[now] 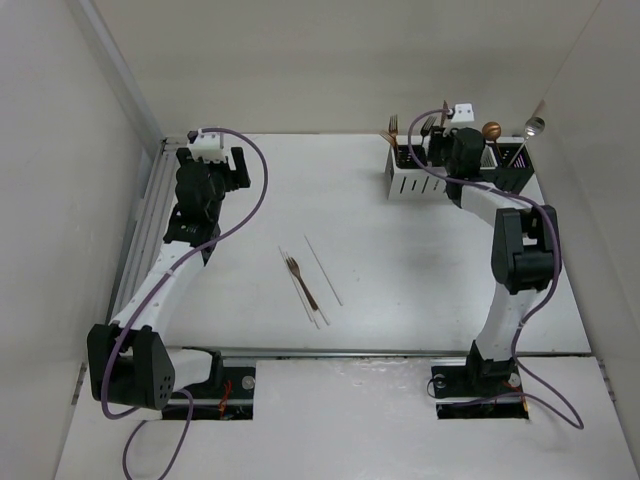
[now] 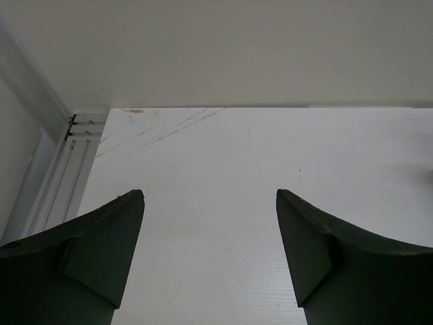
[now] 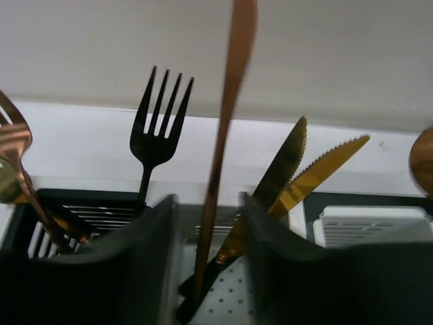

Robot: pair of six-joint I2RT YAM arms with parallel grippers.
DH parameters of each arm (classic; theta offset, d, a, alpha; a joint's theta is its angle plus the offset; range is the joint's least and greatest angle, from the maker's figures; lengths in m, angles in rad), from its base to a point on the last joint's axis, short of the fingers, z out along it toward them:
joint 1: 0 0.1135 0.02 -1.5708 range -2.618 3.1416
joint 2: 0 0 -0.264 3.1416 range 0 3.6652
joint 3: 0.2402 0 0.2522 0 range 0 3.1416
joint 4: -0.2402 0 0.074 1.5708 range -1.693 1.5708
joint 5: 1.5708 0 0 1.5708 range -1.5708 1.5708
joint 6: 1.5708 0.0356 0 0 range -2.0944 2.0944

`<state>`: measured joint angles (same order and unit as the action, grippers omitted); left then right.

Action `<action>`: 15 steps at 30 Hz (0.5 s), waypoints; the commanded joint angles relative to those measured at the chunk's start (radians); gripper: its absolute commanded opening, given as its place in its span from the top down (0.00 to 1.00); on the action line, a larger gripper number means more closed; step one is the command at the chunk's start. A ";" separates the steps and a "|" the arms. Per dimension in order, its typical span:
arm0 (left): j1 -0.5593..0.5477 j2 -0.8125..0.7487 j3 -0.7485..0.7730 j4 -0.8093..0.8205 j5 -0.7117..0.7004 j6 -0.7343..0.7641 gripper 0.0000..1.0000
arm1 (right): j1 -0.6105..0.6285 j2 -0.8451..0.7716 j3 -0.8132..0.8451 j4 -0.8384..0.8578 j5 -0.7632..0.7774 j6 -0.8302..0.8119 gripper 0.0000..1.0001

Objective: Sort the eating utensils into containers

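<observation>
Currently on the counter (image 1: 420,270): a copper fork (image 1: 301,282) lies near the middle, beside three slim pale utensils (image 1: 323,270). All four slant the same way and are well apart from the boxes.
Containers (image 1: 412,184): a joined row at the far right of the counter, close to the back wall. The white boxes are on the left and the black on the right, with open tops up.
Utensils already standing: copper forks (image 1: 393,126), a copper spoon (image 1: 491,130) and a silver spoon (image 1: 535,126) stick up out of the row.
Right fingers (image 3: 135,257): spread, directly over the row, one on each side of a copper handle (image 3: 226,122). A gap shows on both sides, so they are not pinching it.
Copper handle: nearly upright, slightly tilted and blurred. Its dark lower end sits in a white compartment with a dotted floor (image 3: 233,294).
Neighbours in the right wrist view: a black fork (image 3: 159,115) stands tines up at the black box on the left. Two gold serrated knives (image 3: 287,166) lean to the right, blades up.
Left fingers (image 2: 101,250): spread wide with only bare counter between them, at the far left near the metal rail (image 2: 67,169) along the counter's edge.
</observation>
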<state>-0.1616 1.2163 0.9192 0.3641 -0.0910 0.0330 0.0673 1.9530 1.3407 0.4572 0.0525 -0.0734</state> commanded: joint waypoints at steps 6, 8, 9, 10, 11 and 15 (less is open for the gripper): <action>0.004 -0.029 0.041 0.067 0.004 0.021 0.24 | -0.020 -0.153 -0.075 0.112 -0.060 0.012 0.21; 0.004 -0.038 0.032 0.067 0.013 0.021 0.24 | -0.020 -0.207 -0.100 0.123 -0.098 0.001 0.14; 0.004 -0.038 0.032 0.067 0.013 0.021 0.24 | 0.000 -0.263 -0.100 0.123 -0.098 0.001 0.12; 0.004 -0.047 0.032 0.067 0.013 0.021 0.24 | 0.018 -0.293 -0.100 0.092 -0.086 -0.029 0.12; 0.004 -0.047 0.023 0.078 0.013 0.012 0.24 | 0.076 -0.317 -0.100 0.052 -0.035 -0.043 0.12; 0.004 -0.076 0.004 0.069 -0.025 -0.024 0.24 | 0.282 -0.335 0.036 -0.461 0.067 -0.065 0.12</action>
<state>-0.1616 1.2018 0.9184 0.3759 -0.0917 0.0383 0.1871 1.6405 1.2774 0.3149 0.0734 -0.1066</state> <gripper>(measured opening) 0.760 0.883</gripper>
